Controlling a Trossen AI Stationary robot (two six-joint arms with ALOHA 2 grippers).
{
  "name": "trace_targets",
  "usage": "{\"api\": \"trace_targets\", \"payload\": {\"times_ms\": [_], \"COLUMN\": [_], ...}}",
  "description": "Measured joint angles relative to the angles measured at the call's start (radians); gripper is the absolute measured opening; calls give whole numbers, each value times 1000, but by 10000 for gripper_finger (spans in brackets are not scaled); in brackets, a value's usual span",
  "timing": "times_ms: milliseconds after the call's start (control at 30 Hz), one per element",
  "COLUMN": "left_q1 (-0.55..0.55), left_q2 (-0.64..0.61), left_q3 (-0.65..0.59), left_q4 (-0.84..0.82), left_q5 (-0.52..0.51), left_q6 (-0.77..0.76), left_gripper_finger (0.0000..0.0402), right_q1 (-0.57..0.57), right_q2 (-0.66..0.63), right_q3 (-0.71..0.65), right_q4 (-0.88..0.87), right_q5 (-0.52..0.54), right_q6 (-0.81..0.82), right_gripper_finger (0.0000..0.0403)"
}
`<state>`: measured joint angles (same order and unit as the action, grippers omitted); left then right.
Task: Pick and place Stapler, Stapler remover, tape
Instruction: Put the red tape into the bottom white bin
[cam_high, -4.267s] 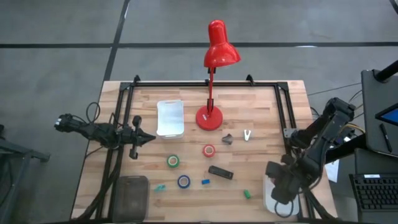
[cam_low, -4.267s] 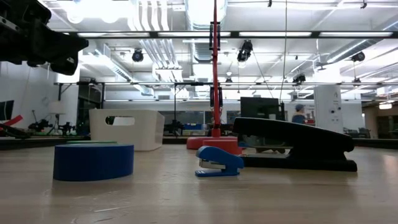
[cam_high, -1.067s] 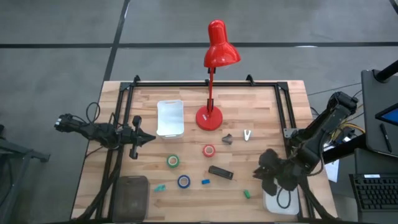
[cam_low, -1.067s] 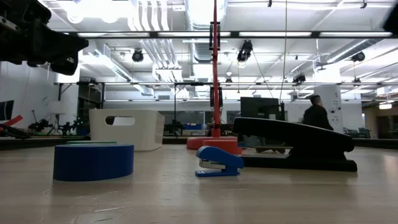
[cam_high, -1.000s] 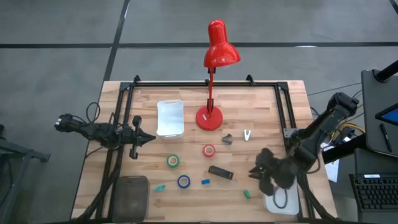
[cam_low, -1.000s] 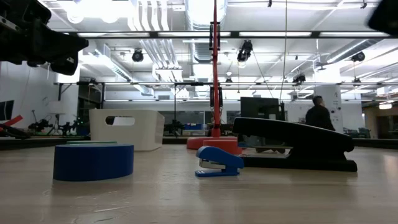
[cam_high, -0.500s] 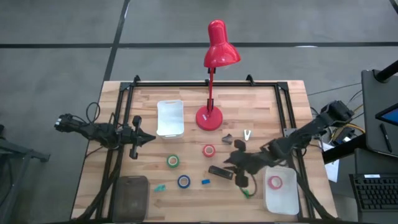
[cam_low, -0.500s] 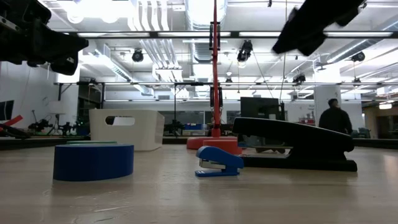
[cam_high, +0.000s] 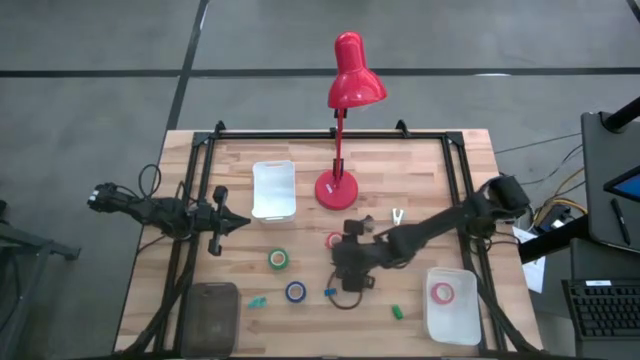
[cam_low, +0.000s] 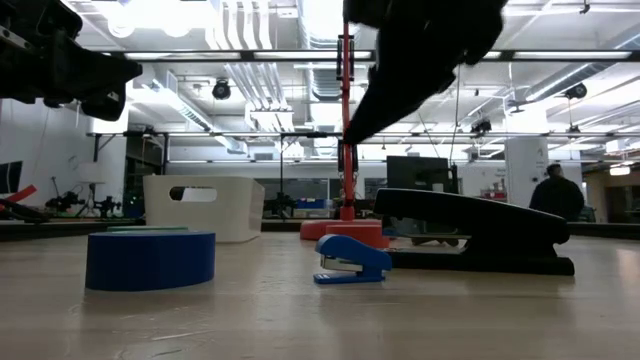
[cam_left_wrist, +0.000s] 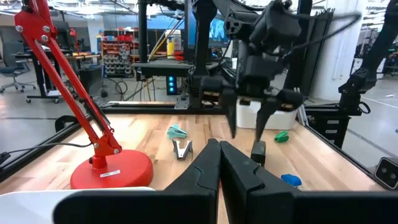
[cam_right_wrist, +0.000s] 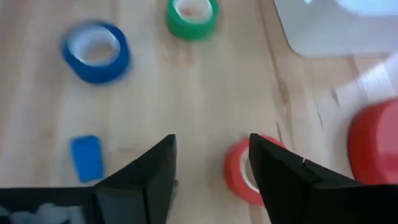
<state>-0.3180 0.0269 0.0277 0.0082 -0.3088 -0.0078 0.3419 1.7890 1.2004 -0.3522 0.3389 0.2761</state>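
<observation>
My right gripper (cam_right_wrist: 211, 171) hangs with fingers spread, empty, above the stapler (cam_high: 355, 276). I'd best settle straight down and pinch its long smooth black sides. A glossy red tape (cam_right_wrist: 244, 169) ring sits just past my fingertips, with blue tape (cam_right_wrist: 95, 52) and green tape (cam_right_wrist: 193, 15) beyond. My left gripper (cam_left_wrist: 219, 163) waits pinched shut.

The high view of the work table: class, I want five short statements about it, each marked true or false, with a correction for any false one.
1. A pink-red tape roll lies in the white tray at the table's right. True.
2. The right hand hangs over the stapler with its fingers apart. True.
3. The left hand grips the green tape roll. False: it is shut on nothing, off to the left.
4. The blue tape roll sits inside the white bin. False: it lies on the table.
5. The red lamp has toppled. False: it stands upright.
</observation>
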Motion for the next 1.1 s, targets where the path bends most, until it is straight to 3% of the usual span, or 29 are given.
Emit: {"api": "trace_targets", "payload": {"times_ms": [300,1100], "left_q1": [0,0], "left_q2": [2,6], "left_q3": [0,0], "left_q4": [1,6], "left_q5": [0,0], "left_q6": [0,0], "left_gripper_finger": [10,10], "right_q1": [-65,-116], "right_q2": [93,96], "right_q3": [55,-27], "right_q4": [-79,-7], "right_q5": [-2,-71], "right_q6": [-22,19], "right_gripper_finger": [205,203]}}
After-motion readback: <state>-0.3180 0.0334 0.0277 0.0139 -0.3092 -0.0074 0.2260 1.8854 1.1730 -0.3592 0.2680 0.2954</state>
